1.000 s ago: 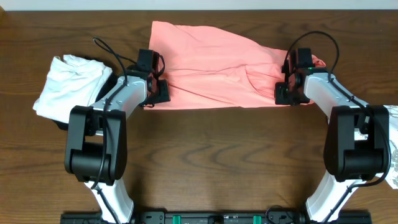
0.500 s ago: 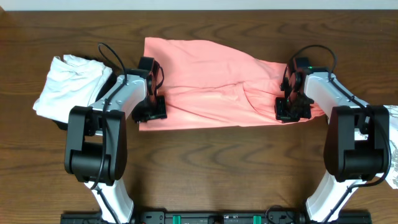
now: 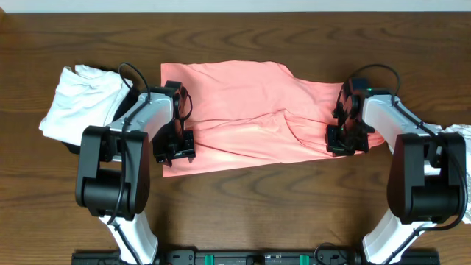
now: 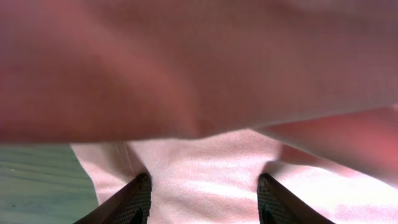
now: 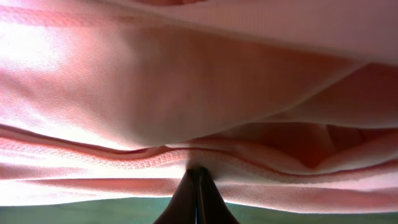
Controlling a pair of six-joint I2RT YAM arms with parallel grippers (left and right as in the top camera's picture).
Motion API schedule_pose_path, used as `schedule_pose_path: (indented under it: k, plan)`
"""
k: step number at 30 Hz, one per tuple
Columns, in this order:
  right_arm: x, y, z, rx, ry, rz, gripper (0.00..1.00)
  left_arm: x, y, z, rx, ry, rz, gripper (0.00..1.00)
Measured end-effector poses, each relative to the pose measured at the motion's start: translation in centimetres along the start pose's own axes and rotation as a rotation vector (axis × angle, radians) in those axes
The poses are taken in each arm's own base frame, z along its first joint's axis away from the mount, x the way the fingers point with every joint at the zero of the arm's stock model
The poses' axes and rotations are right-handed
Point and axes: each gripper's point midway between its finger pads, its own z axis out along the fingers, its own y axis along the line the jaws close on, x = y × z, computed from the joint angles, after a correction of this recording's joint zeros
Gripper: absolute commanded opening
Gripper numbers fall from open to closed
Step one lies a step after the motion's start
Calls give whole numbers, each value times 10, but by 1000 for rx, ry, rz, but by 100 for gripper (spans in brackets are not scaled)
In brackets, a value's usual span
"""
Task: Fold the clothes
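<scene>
Dark wood table (image 3: 243, 213); the salmon clothes (image 3: 243, 118) lie stretched between my arms. My right gripper (image 5: 198, 173) pinches a hem fold tight. My left gripper (image 4: 204, 185) stands half apart in fabric, grip unclear. The fabric looks soft, limp and light, so I'd take hemmed edges.

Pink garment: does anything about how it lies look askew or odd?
Yes. The salmon-pink garment lies askew: its near edge slants, nearer the robot at the left gripper than at the right gripper, which is shut on it. A bunched ridge crosses its middle. No damage shows.
</scene>
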Motion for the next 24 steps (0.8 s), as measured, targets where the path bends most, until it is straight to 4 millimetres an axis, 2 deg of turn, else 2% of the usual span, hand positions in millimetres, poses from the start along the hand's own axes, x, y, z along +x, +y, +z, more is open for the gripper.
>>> schedule_pose_path:
  k: [7,15,24]
  plan:
    - [9,3,1,-24,36,7,1,0,1,0,-1,-5,-1,56]
    - [36,9,7,-70,144,32,1,2,8,0,-45,-1,3,56]
    - [44,13,10,-97,175,41,1,3,19,-1,-117,-6,7,56]
